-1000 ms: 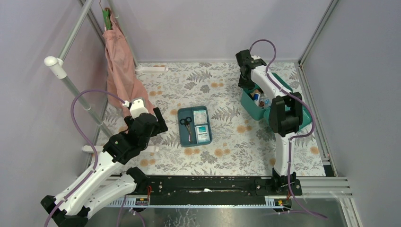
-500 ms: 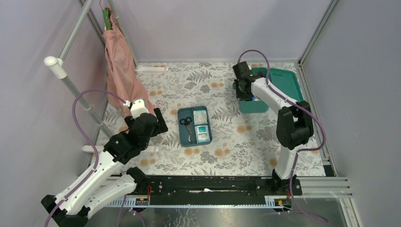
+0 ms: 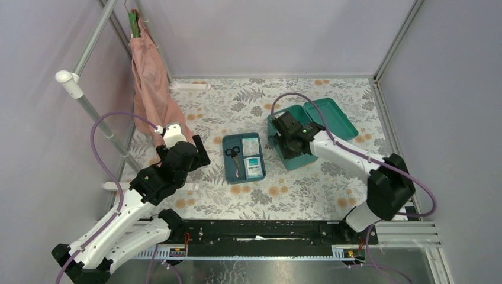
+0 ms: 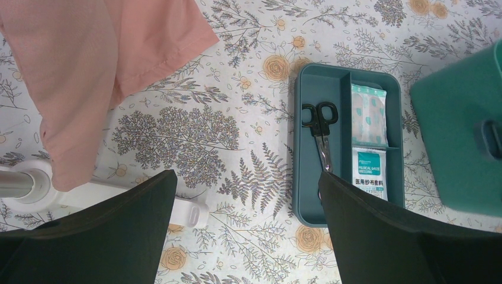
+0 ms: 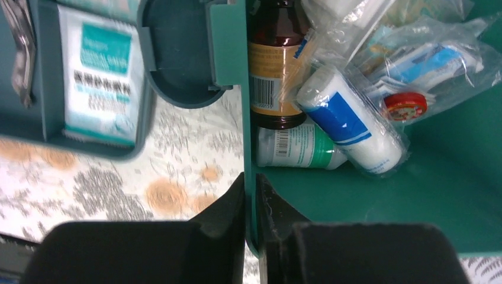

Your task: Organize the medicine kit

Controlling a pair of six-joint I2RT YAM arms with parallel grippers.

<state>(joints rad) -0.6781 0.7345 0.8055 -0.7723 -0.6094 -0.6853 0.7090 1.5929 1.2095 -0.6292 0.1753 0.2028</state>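
Note:
The medicine kit (image 3: 310, 152), a teal-green box with its lid (image 3: 332, 116) open, stands right of centre, close beside the flat blue-teal tray (image 3: 231, 170). My right gripper (image 3: 288, 143) is shut on the kit's left wall; the right wrist view shows its jaws pinching that wall (image 5: 251, 195). Inside the kit (image 5: 414, 195) lie a brown bottle (image 5: 273, 65), a white-green bottle (image 5: 299, 149), a wrapped bandage roll (image 5: 350, 122) and plastic packets. My left gripper (image 4: 245, 177) is open and empty, above the cloth left of the tray (image 4: 308, 148).
The tray holds scissors (image 4: 320, 127) and two gauze packets (image 4: 368, 112). A pink cloth (image 3: 151, 83) hangs from a white rack at the left, whose foot (image 4: 183, 211) lies under my left gripper. Walls enclose the table on three sides.
My right gripper has dragged the kit from the back right corner forward and left, up beside the tray. The left arm has not moved.

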